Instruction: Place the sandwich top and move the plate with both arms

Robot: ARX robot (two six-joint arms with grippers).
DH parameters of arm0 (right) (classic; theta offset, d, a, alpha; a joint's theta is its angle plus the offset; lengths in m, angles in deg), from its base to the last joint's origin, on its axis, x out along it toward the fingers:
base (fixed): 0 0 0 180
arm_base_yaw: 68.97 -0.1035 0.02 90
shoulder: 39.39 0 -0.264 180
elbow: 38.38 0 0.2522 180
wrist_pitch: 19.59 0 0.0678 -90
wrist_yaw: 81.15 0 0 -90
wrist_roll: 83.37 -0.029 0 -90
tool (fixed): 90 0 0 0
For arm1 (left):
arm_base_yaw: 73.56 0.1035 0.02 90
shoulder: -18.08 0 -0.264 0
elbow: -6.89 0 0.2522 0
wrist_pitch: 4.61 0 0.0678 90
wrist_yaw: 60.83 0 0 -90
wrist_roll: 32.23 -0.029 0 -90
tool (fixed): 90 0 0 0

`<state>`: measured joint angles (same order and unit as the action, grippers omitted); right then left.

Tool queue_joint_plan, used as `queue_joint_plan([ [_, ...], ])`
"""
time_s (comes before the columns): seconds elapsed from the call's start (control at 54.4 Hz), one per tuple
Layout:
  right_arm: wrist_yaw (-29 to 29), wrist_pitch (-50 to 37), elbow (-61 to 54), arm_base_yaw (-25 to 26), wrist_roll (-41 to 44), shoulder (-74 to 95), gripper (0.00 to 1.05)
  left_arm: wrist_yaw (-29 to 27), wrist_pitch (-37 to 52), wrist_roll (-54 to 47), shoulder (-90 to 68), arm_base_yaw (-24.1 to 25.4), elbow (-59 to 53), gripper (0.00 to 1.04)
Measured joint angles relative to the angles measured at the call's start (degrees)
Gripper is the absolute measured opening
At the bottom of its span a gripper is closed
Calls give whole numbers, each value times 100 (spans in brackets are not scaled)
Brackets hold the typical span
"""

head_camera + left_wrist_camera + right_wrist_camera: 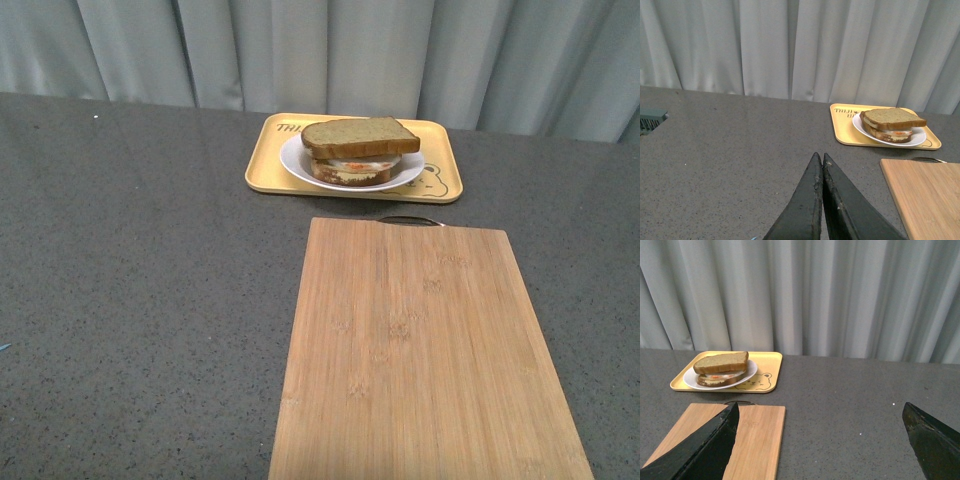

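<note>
A bamboo cutting board (425,355) lies nearest on the grey table (140,290), bare. The left gripper (821,161) has its fingers pressed together, holding nothing; the right gripper (820,412) is spread wide and empty. Just beyond the board, a yellow tray (270,165) holds the plate (296,163). The sandwich top (358,135) rests on the stacked sandwich there. Grey curtains (320,50) hang behind.
</note>
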<state>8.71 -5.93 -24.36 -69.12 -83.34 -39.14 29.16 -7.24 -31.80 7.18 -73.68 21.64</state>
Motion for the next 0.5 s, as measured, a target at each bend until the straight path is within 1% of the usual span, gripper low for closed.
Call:
queue_joint_plan([
  [0.092,0,2,0,2,0,0,95,0,-188,0,184,0,2,4],
  [0.147,0,2,0,2,0,0,95,2,-938,0,732,0,2,4],
  [0.165,2,0,0,2,0,0,95,0,-1049,-2,907,0,2,4],
  [0.294,0,0,0,2,0,0,95,0,-1097,2,1056,0,2,4],
  [0.331,0,0,0,2,0,0,95,2,-1099,0,1058,0,2,9],
  [0.386,0,0,0,2,0,0,95,2,-1099,-2,1058,0,2,20],
  [0.404,0,2,0,2,0,0,95,2,-1102,-2,1058,0,2,21],
  [0.441,0,0,0,2,0,0,95,2,-1099,0,1060,0,2,29],
  [0.478,0,0,0,2,0,0,95,2,-1099,0,1062,0,2,39],
  [0.496,0,0,0,2,0,0,95,2,-1099,-2,1064,0,2,43],
])
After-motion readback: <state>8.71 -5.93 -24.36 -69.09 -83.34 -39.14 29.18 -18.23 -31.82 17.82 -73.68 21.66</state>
